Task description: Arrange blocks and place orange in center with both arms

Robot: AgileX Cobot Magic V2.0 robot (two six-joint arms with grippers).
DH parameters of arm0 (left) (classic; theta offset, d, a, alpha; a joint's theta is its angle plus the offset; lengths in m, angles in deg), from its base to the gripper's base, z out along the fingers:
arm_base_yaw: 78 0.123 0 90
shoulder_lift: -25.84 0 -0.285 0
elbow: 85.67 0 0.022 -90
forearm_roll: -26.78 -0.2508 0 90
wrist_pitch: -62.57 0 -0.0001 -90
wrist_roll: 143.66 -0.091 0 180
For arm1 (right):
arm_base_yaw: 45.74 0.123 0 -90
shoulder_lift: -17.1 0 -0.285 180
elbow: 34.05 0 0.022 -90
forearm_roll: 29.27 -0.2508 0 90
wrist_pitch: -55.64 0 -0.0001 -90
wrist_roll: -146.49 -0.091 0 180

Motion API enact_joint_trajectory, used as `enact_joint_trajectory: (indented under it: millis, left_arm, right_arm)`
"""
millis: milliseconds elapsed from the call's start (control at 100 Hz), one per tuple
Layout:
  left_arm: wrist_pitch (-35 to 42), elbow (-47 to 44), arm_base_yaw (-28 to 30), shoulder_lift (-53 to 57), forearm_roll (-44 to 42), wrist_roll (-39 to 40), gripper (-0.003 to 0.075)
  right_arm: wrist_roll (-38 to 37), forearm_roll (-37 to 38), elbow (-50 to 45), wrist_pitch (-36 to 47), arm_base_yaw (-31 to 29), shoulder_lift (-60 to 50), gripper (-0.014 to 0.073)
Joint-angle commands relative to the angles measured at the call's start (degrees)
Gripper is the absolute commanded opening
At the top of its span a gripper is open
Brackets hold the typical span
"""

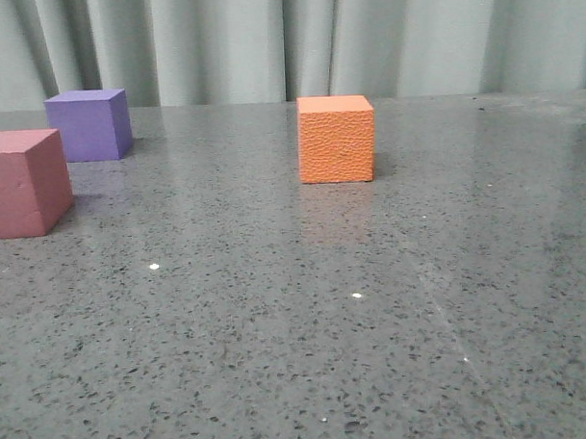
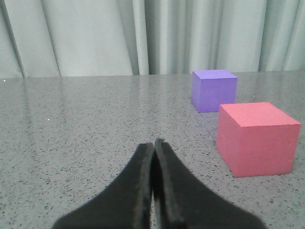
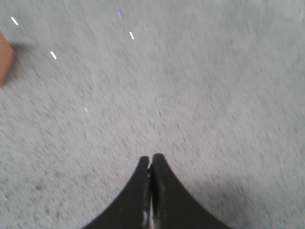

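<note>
The orange cube (image 1: 336, 139) stands upright on the grey stone tabletop (image 1: 297, 325), near the middle and towards the back. At the far left sits the pink-red cube (image 1: 22, 183), with the purple cube (image 1: 89, 124) just behind it. Neither arm shows in the front view. In the left wrist view my left gripper (image 2: 154, 143) is shut and empty, low over the table, with the pink-red cube (image 2: 256, 138) and the purple cube (image 2: 214, 89) ahead of it to one side. My right gripper (image 3: 151, 157) is shut and empty over bare stone; an edge of the orange cube (image 3: 5, 64) shows at the frame's border.
Pale green curtains (image 1: 287, 41) hang behind the table's back edge. Small white specks (image 1: 154, 267) dot the stone. The right wrist view is blurred.
</note>
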Motion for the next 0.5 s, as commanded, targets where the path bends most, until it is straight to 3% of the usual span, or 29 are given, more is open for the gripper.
enact_joint_trajectory:
  millis: [0,180,490]
  left_arm:
    - [4.45,-3.15,0.14,1.88,0.43,0.21,-0.0019]
    - [4.45,-3.15,0.14,1.88,0.43,0.21,-0.0019]
    - [4.45,-3.15,0.14,1.88,0.43,0.21,-0.0019]
  right_arm:
    - [0.60,0.46,-3.34,11.42,-0.33,-4.76,-0.0067]
    - [1.36,-1.49,-14.73,22.47,-0.54,-14.26,-0.0067]
    - [13.05,-11.44,-27.78,26.53,-0.55,-30.06,-0.0067]
